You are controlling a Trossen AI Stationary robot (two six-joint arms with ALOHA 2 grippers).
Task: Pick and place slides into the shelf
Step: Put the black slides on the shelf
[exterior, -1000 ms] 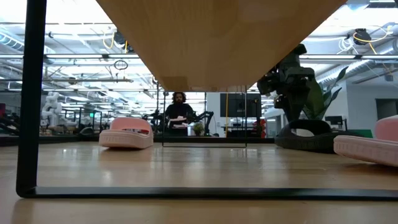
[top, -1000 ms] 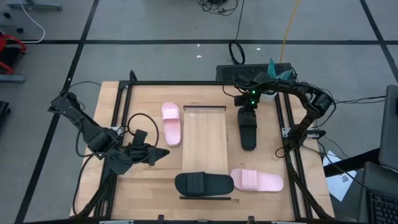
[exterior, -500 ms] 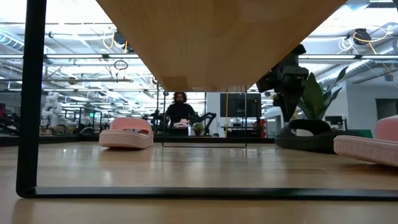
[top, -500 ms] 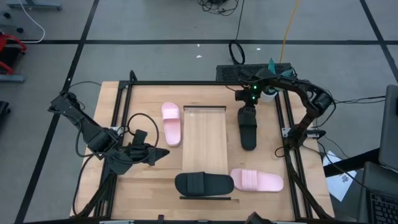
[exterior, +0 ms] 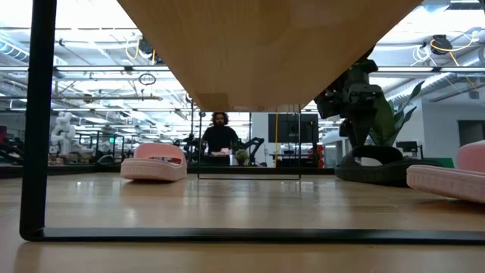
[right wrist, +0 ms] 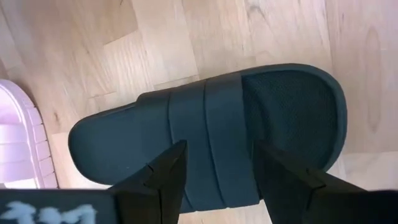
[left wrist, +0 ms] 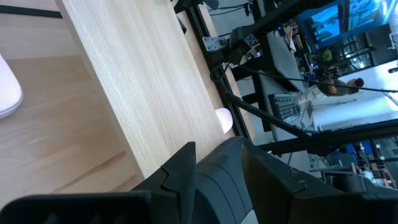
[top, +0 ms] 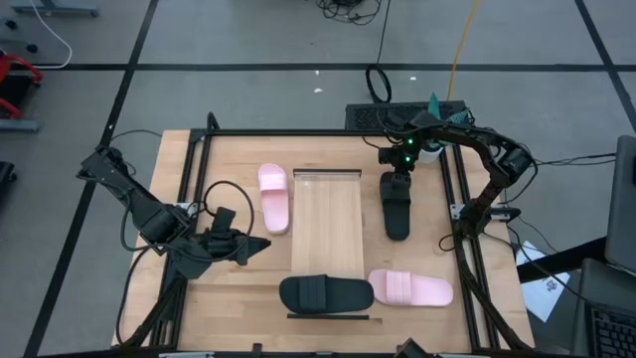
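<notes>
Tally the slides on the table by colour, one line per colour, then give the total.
Black slides: 1, under the right gripper.
Pink slides: 2, one left of the shelf, one beside the black slide on the shelf.
Total: 3 slides, plus one on the shelf.

1. The black slide [right wrist: 211, 137] under the right gripper [right wrist: 217, 171] looks like matt rubber; its footbed has a fine rough grain and its wide strap has smooth ridges.
2. The pink slide [right wrist: 18, 143] beside it has a ribbed, slightly shiny edge.
3. The table [right wrist: 249, 31] below this gripper is pale wood, smooth, with visible grain.
4. The shelf [left wrist: 137, 81] in front of the left gripper [left wrist: 217, 165] is light wood with a matt finish.
5. The gripper fingers [right wrist: 168, 171] look like dark matt plastic.
</notes>
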